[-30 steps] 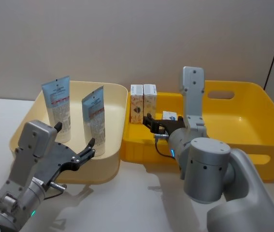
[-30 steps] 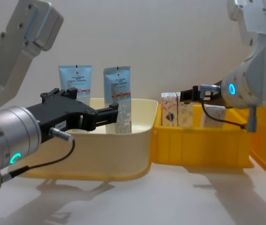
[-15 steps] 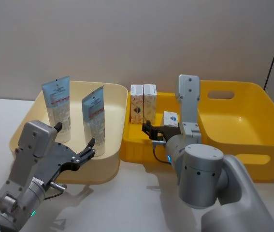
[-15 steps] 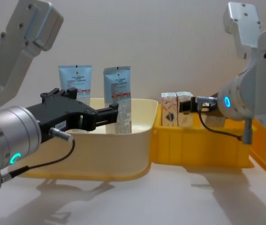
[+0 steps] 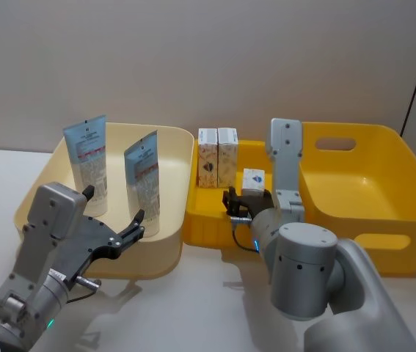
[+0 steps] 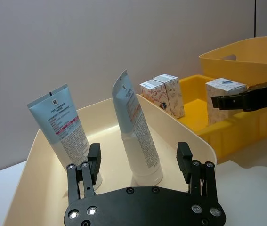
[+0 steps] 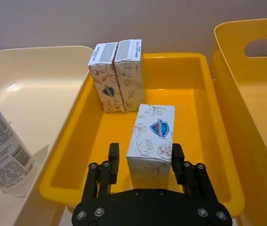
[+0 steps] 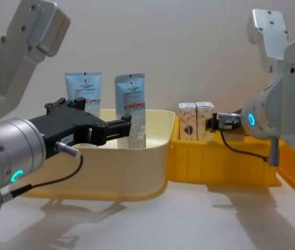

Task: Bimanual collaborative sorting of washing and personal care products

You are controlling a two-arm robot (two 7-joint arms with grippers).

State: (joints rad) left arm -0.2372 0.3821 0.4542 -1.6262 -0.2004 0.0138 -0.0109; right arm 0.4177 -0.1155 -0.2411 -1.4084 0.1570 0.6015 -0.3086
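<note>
Two light-blue tubes stand upright in the cream bin. Two white cartons stand side by side at the back of the small yellow bin. A third carton stands nearer in that bin, between the fingers of my right gripper. That gripper is open, with a thin gap showing on one side of the carton. My left gripper hovers open over the cream bin's front edge, short of the tubes, holding nothing.
A large yellow bin with a handle slot stands right of the small one, nothing showing inside it. The three bins sit close together along the wall. Bare table lies in front of them.
My right gripper has swung to point forward and sunk lower into the small yellow bin, with the third carton staying about where it was. The left arm has not moved.
</note>
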